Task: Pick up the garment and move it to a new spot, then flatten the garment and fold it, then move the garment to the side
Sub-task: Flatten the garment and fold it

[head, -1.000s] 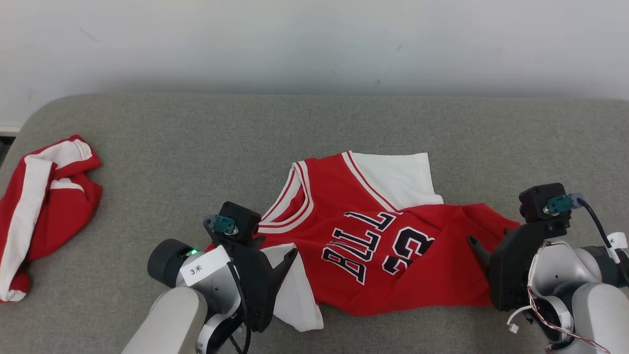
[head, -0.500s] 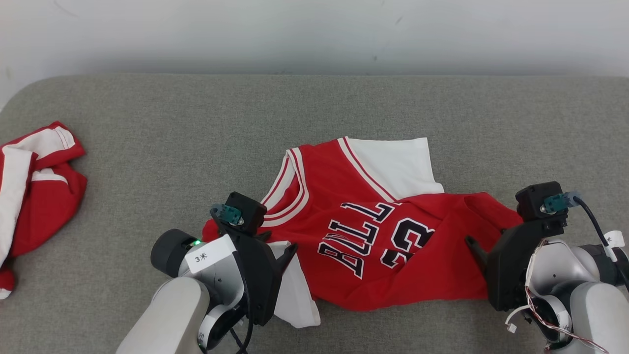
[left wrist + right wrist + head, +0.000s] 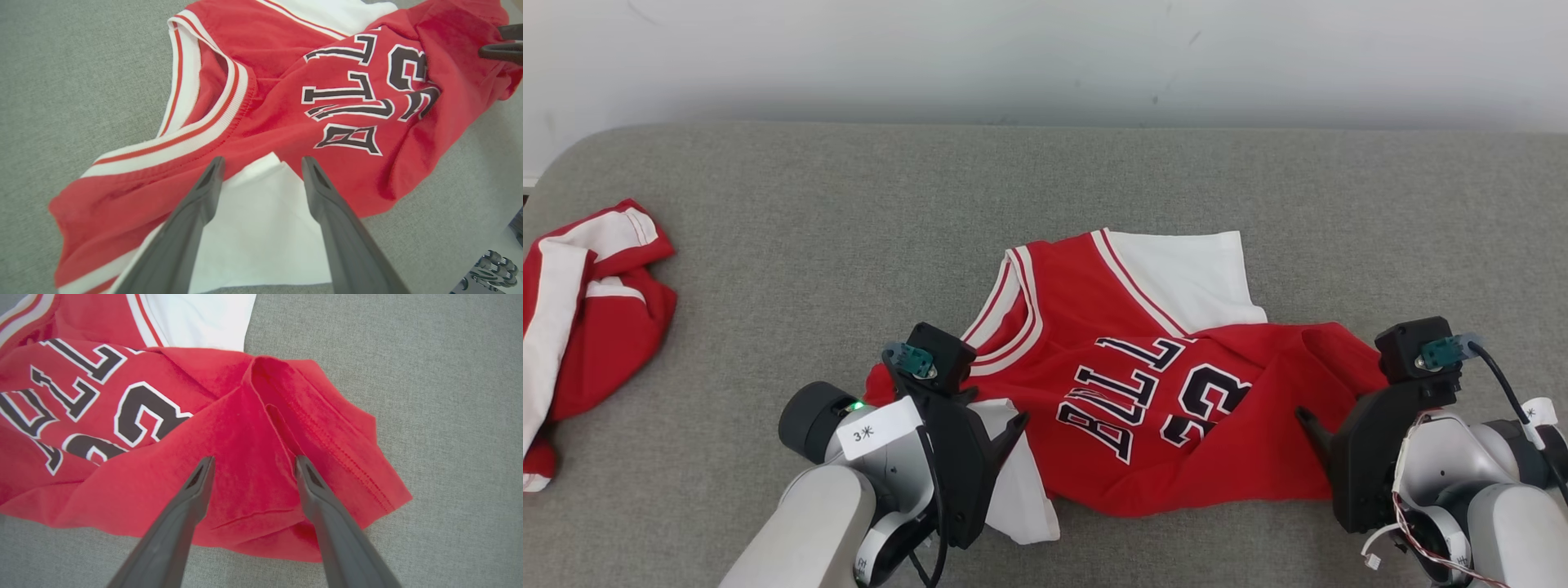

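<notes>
The garment [image 3: 1143,392] is bright red with plain white panels. Its neck and armhole trims are white bands split by thin red stripes. Across the chest run black letters and numerals, each outlined in white. Under it the surface [image 3: 849,212] is a mottled grey weave, and the wall [image 3: 1045,57] is plain off-white. The other garment [image 3: 588,302] is red with broad white stripes. My left gripper [image 3: 262,161] and my right gripper [image 3: 254,459] are dark grey. My left forearm [image 3: 809,523] is pale grey, with a white label [image 3: 878,429], a small green light [image 3: 855,406] and a teal connector [image 3: 916,357].
</notes>
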Available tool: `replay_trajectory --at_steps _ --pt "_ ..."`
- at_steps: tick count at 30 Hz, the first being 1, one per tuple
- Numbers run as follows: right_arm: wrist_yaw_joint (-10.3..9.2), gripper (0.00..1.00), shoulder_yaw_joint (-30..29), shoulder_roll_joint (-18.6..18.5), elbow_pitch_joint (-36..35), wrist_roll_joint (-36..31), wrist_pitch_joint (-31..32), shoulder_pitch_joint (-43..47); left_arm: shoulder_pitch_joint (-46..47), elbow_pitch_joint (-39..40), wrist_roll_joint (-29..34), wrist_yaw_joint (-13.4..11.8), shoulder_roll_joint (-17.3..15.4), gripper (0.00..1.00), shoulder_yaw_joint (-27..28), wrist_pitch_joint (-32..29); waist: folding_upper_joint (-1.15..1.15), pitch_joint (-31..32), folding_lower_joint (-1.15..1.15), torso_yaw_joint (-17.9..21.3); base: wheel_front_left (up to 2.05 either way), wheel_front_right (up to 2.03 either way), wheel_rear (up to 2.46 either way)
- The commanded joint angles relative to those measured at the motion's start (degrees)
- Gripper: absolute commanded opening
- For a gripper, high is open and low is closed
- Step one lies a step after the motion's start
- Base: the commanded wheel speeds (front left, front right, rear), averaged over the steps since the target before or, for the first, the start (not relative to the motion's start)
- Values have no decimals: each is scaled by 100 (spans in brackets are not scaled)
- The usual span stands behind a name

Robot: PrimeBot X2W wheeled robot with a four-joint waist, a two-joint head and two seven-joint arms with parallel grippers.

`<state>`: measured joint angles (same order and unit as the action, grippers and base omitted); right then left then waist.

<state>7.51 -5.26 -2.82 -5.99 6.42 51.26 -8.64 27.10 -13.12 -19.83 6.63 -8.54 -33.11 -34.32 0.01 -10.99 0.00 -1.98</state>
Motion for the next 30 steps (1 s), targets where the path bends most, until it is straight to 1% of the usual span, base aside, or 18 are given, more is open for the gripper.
replay_trajectory --at_steps 1,3,4,5,6,7,8,10,11,12,13,14,15,17,18,26,30 --pt "-4 100 -37 -15 0 -63 1 40 -62 25 -65 12 -38 91 -6 -14 -1 -9 0 6 0 0 0" --pt "-4 100 -80 -15 34 -73 12 30 -51 16 -77 10 -28 83 -16 -9 -1 -20 0 18 0 0 0" --pt "-4 100 -110 -15 54 -108 16 24 -45 1 -93 12 -26 69 -21 -12 -1 -26 0 25 0 0 0" --pt "-4 100 -130 -15 81 -130 34 12 -37 -14 -103 13 -25 65 -25 -5 -1 -33 0 34 0 0 0" --pt "-4 100 -144 -14 116 -154 50 3 -32 -32 -120 14 -22 55 -32 -1 -1 -40 0 42 0 0 0" --pt "-4 100 -153 -14 142 -172 47 -7 -26 -50 -129 16 -17 49 -39 3 -1 -45 0 46 0 0 0" --pt "-4 100 -165 -14 169 -170 51 -10 -17 -61 -129 16 -13 49 -45 15 -1 -52 0 50 0 0 0" --pt "-4 100 -168 -14 207 -158 35 -17 -3 -85 -147 18 -7 40 -54 30 -1 -66 0 56 0 0 0" --pt "-4 100 -171 -14 230 -140 28 -12 5 -97 -155 18 -6 38 -57 40 -1 -69 0 58 0 0 0" --pt "-4 96 -174 -14 248 -122 23 -9 9 -110 -165 19 -6 30 -60 47 -1 -71 0 59 0 0 0" --pt "-4 86 -174 -14 257 -111 18 -8 16 -120 -170 18 -7 24 -62 49 -1 -74 0 60 0 0 0" --pt "-4 69 -175 -14 272 -101 11 -8 21 -129 -160 19 -6 10 -61 55 -1 -74 0 60 0 0 0" --pt "-4 51 -178 -14 287 -94 15 -8 24 -143 -175 20 -7 0 -66 44 -1 -72 0 59 0 0 0" --pt "-4 22 -159 -14 305 -69 14 -10 27 -151 -207 25 -9 0 -77 38 -1 -65 0 55 0 0 0" --pt "-4 0 -146 -14 309 -54 3 -11 25 -151 -240 29 -6 0 -86 45 -1 -59 0 53 0 0 0" --pt "-4 0 -105 -15 214 152 -101 12 5 -95 -307 -1 -30 0 -49 196 -1 11 0 35 0 0 0" --pt "-4 0 -145 -16 108 483 -211 31 18 27 -288 -121 -30 0 74 468 -1 70 0 28 0 0 0"
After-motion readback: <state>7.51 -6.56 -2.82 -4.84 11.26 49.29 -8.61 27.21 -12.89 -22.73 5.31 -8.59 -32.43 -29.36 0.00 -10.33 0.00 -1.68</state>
